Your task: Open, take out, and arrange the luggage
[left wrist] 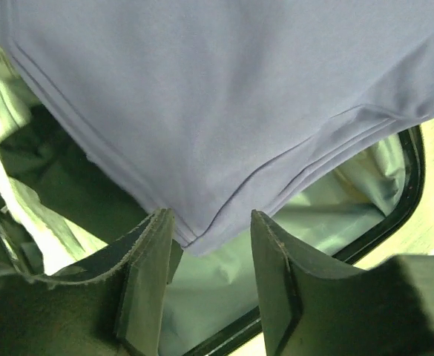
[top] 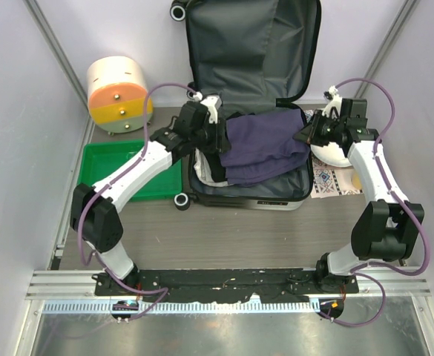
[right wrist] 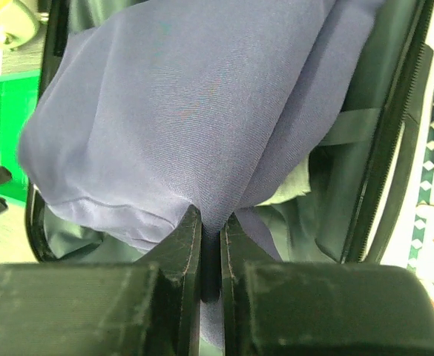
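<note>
Your left gripper stands released over the left edge of the luggage. Its fingers are apart and a hemmed corner of the navy garment hangs loose between them, so nothing is gripped on that side. The luggage lies open in front of both arms, with its lid propped up at the far side and the garment draped across its lower half. At the luggage's right edge your right gripper is clenched on a fold of the garment, which is what holds that end gathered up. You will probably want the left corner pinched too before lifting the garment clear.
</note>
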Motion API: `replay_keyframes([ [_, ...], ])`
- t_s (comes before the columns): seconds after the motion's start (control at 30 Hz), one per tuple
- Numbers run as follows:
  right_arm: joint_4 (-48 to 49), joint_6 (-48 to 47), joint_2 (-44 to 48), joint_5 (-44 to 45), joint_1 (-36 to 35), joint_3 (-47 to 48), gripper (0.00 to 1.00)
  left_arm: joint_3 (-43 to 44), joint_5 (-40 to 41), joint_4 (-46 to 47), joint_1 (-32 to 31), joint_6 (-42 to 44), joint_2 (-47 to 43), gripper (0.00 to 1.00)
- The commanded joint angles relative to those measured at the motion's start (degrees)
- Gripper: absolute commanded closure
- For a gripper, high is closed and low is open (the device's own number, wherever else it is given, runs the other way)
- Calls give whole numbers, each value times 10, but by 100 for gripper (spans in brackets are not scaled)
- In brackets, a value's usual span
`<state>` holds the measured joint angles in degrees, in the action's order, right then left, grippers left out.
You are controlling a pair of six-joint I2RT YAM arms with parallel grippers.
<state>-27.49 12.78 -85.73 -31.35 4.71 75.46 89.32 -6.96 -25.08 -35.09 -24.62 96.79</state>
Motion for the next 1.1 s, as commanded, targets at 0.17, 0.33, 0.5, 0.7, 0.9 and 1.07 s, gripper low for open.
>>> replay_keyframes([
  [0.17, 39, -52, -12, 81, 41, 34, 99, -35, -29, 74, 28, -87, 19, 28],
  [0.33, 35, -85, -23, 153, 41, 39, 99, -74, -39, 145, 63, -138, 20, 22],
  [0.5, 34, -83, -57, 191, 41, 49, 99, -76, -90, 188, 54, -167, 28, 25],
  [0.7, 47, -79, -74, 230, 41, 64, 99, -135, -103, 248, 21, -224, 10, 26],
  [0.9, 52, -82, -90, 258, 41, 91, 99, -216, -23, 328, -38, -267, -1, 20],
  [1.07, 51, -86, -96, 262, 41, 99, 99, -228, -4, 370, -52, -306, 32, 20],
])
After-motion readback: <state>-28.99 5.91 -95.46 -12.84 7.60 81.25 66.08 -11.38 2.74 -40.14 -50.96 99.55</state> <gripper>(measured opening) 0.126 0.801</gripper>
